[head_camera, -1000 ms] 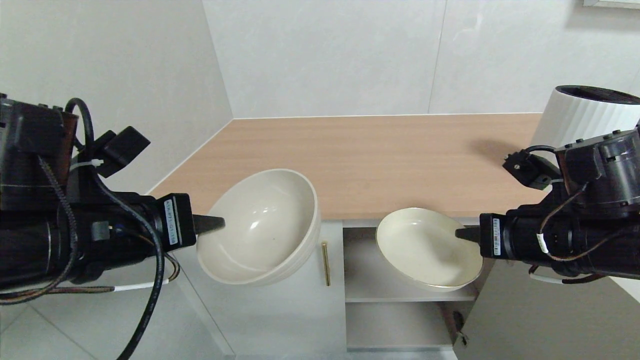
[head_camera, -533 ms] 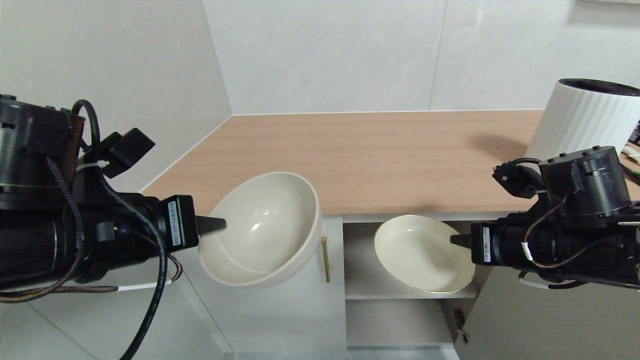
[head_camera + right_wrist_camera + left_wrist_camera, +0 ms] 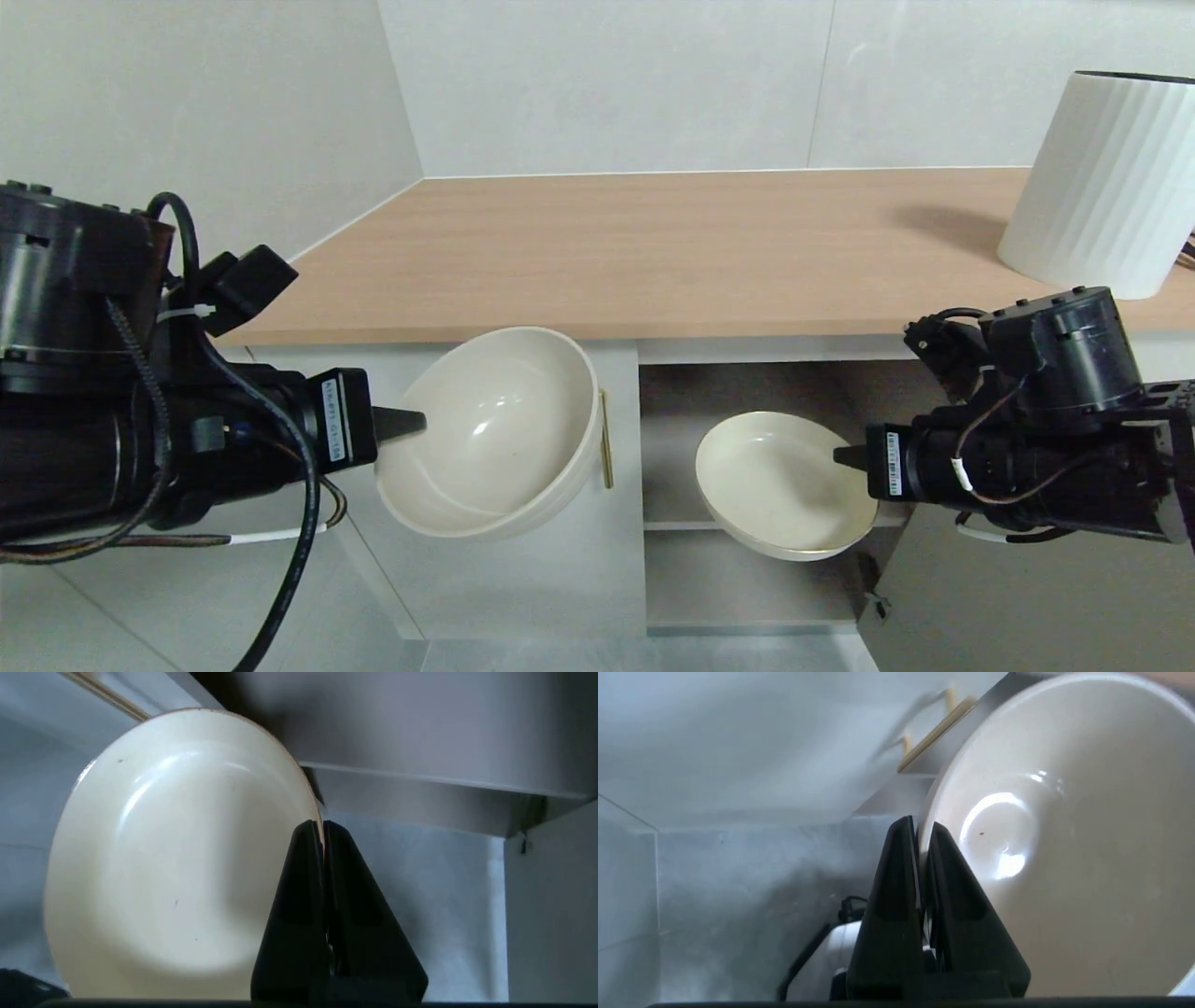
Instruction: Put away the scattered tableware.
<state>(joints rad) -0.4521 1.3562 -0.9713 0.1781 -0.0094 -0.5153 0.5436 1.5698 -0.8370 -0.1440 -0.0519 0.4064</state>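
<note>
Tableware held at cabinet front, both grippers engaged

Found left gripper [image 3: 412, 422] pinched almost fully closed on the rim of the deep bowl [image 3: 495, 429], one finger inside the wall and one outside, as confirmed in the left wrist view [image 3: 922, 835]. Noted deep bowl [image 3: 1064, 831] held off any surface, tilted with its hollow toward the head camera, below the edge of the countertop [image 3: 653, 252]. Placed it in front of the closed cabinet door [image 3: 523, 579], just beside the brass handle [image 3: 606, 439].

Found right gripper [image 3: 843, 455] likewise nipped down to a thin gap on the rim of the shallow dish [image 3: 780, 481], gripping at the dish's right-hand edge; same hold recorded in the right wrist view [image 3: 322, 835]. Noted shallow dish [image 3: 177, 849] tilted, at the mouth of the open compartment [image 3: 738, 392], overlapping the front edge of the shelf [image 3: 667, 525]. Unable to determine whether touching the shelf or clear of it.

Recorded white ribbed container [image 3: 1106, 182] upright on the countertop at far right, well apart from both pieces.
</note>
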